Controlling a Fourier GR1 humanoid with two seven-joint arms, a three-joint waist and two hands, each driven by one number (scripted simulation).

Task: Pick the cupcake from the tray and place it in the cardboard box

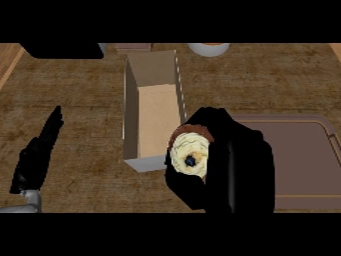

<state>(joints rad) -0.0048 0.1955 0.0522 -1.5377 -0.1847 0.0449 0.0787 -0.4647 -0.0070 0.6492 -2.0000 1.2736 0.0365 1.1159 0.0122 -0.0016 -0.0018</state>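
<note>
Head view: the right hand (pixel 236 167) fills the lower middle of the frame, its black fingers (pixel 202 120) curled round the cupcake (pixel 188 152), which is tilted so the pale frosting with a dark spot faces up toward the camera and the brown base shows at the top. The cupcake is held between the tray (pixel 306 155) and the cardboard box (pixel 152 107), just beside the box's right wall near its closer end. The box stands open on the brown surface (pixel 69 90), long and narrow, its tan floor showing. The tray lies to the right, partly hidden by the hand. The left hand (pixel 36 155) shows at the lower left, fingers straight and holding nothing, well apart from the box.
</note>
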